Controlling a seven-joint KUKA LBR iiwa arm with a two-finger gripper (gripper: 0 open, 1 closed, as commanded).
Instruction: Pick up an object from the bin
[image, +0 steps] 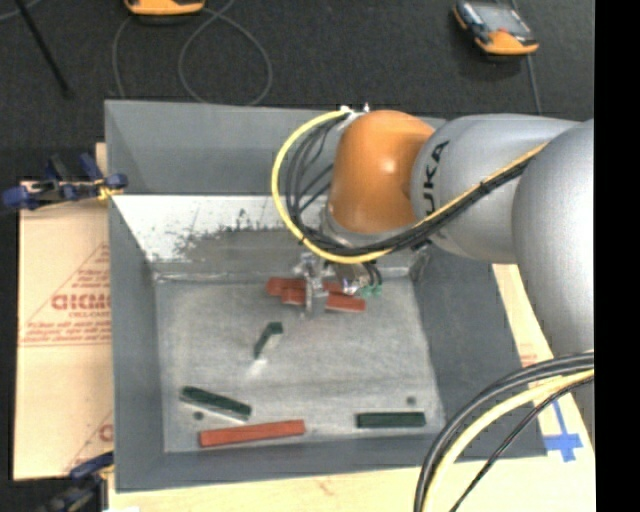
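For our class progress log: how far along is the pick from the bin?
Done: the claw is down at a red block at the back of the bin. In hand: closing on it; a firm grip cannot be confirmed. Left: lifting the block out.

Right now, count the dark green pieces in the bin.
3: a small bent piece mid-floor, a bar bottom left, a bar bottom right. The arm may hide more.

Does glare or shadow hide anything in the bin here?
Camera view: the light is even, with only faint shadows on the floor of the bin. Camera view: the back wall has a bright sheen, and a small pale glint lies by the green scrap. Camera view: the arm covers the back right corner, and the hand partly hides the red pieces.
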